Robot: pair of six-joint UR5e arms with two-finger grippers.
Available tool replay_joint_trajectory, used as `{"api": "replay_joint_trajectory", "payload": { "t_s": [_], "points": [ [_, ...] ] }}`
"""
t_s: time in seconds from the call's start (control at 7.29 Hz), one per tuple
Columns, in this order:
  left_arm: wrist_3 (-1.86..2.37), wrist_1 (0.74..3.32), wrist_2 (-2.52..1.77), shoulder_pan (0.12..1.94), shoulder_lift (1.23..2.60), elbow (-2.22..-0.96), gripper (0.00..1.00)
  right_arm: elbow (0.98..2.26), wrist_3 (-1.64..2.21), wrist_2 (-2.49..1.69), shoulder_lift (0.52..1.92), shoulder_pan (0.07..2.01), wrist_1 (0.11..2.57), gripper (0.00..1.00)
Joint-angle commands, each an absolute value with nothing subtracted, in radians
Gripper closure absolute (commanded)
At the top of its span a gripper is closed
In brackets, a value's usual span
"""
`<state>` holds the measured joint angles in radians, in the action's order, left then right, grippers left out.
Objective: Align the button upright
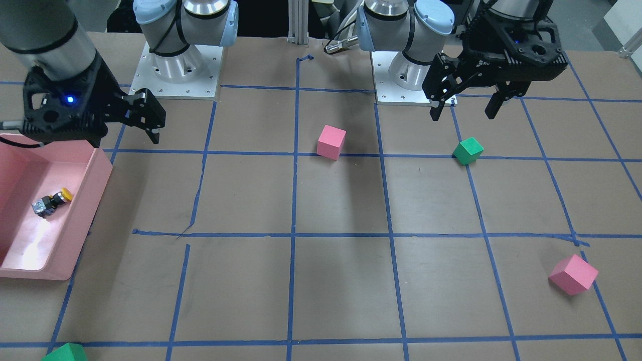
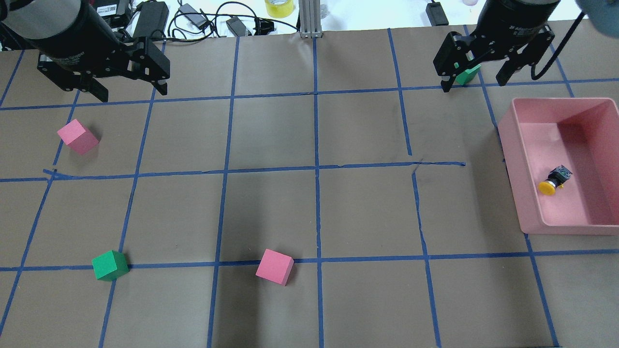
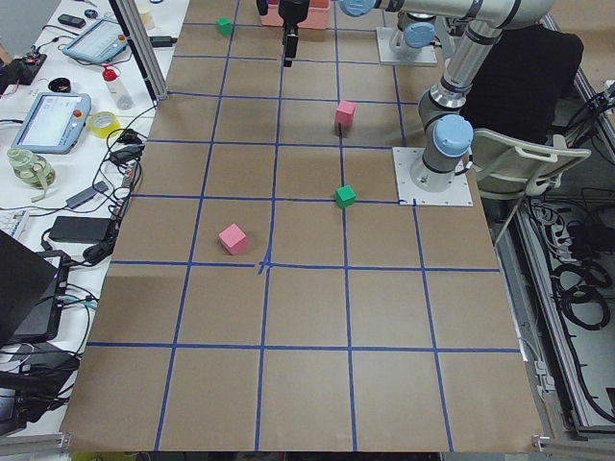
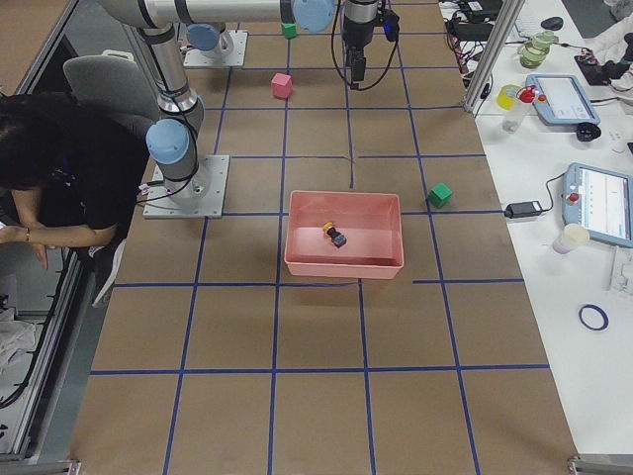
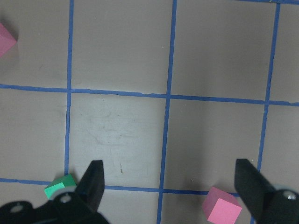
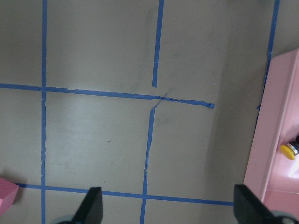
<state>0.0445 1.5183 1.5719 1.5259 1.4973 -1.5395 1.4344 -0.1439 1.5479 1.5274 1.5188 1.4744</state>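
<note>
The button point(image 2: 553, 180) lies on its side on the floor of the pink bin point(image 2: 508, 145), with its yellow cap towards the robot and its grey base away. It also shows in the front view point(image 1: 52, 202), and its yellow cap and part of its dark body show in the right wrist view point(image 6: 289, 150). My right gripper point(image 2: 474, 84) is open and empty. It hangs above the table beyond the bin's left side, apart from the bin. My left gripper point(image 2: 134, 93) is open and empty over the far left of the table.
A pink cube point(image 2: 77, 137) lies to the left of the left gripper, a green cube point(image 2: 110, 265) and another pink cube point(image 2: 274, 267) nearer the robot. A second green cube point(image 2: 468, 75) sits behind the right gripper. Blue tape lines grid the brown table.
</note>
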Motion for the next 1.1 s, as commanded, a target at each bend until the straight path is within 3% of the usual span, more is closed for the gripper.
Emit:
{"api": "replay_joint_trajectory", "payload": {
  "t_s": [0.0, 0.96],
  "points": [
    [0.048, 1.517, 1.568, 1.525, 1.497, -1.542, 0.0, 1.424, -0.143, 1.545, 1.558, 1.517, 1.436, 0.0],
    [0.048, 1.509, 1.565, 1.523, 1.506, -1.542, 0.0, 1.447, 0.062, 1.542, 1.528, 1.456, 1.479, 0.0]
  ]
}}
